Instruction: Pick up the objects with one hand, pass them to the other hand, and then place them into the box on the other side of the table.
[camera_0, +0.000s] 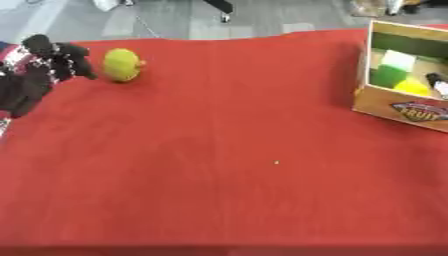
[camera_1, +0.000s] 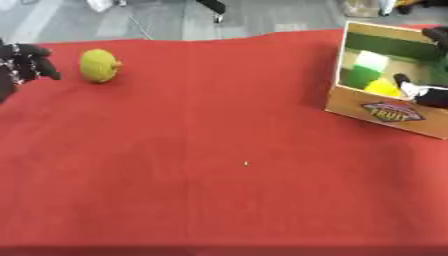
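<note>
At the far left of the red worktop (camera_0: 219, 150) I see my left hand (camera_0: 54, 60), fingers loose and holding nothing, just beside the yellow fruit (camera_0: 122, 64); my right hand (camera_1: 422, 92) is in the box (camera_1: 385, 112); I cannot tell its fingers.

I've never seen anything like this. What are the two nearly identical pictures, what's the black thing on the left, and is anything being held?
Both pictures come from a two-eyed camera in a robot's head, looking down at a table with a red cloth. The black shape is the robot's left hand, close beside a yellow-green fruit but holding nothing. At the right stands a cardboard box with yellow and green things already inside. The robot's right hand reaches in at the box; whether its fingers are open or shut cannot be told.
</note>
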